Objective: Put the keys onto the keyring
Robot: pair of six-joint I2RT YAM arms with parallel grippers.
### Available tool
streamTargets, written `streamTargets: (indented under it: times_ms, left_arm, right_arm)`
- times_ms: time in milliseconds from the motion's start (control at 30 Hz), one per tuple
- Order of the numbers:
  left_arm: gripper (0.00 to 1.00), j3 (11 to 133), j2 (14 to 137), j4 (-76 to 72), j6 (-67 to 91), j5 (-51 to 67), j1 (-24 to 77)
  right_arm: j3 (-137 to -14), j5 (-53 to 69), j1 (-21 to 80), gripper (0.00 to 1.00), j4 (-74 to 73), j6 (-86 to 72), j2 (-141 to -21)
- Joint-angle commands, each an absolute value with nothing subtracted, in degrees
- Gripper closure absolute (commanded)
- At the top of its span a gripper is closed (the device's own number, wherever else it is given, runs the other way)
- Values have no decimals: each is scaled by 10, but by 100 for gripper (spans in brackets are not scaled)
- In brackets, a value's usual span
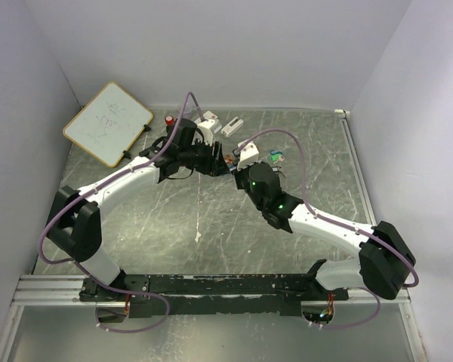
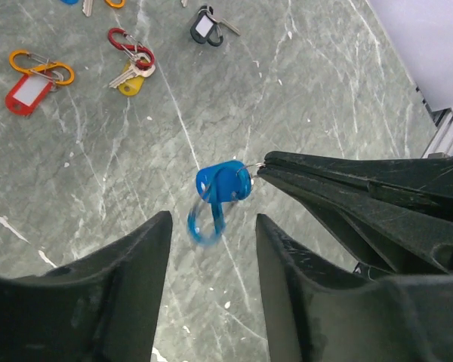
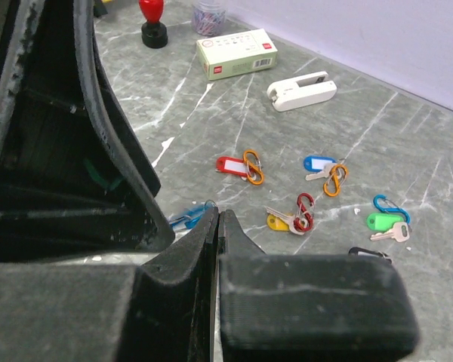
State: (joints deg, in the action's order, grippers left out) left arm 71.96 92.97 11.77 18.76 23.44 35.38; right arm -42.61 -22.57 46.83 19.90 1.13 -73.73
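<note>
Plain pale walls (image 1: 211, 45) close in three sides. The tabletop (image 1: 211, 234) is grey-green marbled stone, scratched white and evenly lit. A metal rail (image 1: 49, 290) edges its near side.

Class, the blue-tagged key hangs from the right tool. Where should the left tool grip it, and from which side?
Likely the blue tag, across its width, straight in from the left tool's side: its open fingers flank it. The right tool pinches the ring above, and the blue clip below looks blurred, so less steady.

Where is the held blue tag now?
The blue tag hangs mid-frame in the left wrist view, from the right gripper's tips, just beyond the left gripper's open fingers.
</note>
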Motion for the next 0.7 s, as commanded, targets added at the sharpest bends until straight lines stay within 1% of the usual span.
streamTargets:
  times_ms: [0,67,133,367,500,600,667]
  left_arm:
    - [35,731,929,108,190,240,356]
    - [29,730,927,107,191,235,356]
    - [25,728,924,107,195,227,356]
    - [25,720,904,109,224,175,352]
    - [22,704,880,103,245,126,343]
    - [17,688,855,102,268,61,336]
    - [10,672,835,104,288,13,331]
  right_arm:
    - [-419,-245,462,100,216,12,-715]
    - [-418,-246,462,100,215,11,-714]
    - [-419,-248,461,100,214,11,-713]
    - [-419,-250,461,100,210,12,-712]
    - [-418,-253,460,100,207,11,-711]
    - [-423,-249,451,100,199,2,-716]
    - [-436,-236,439,100,175,-11,-727]
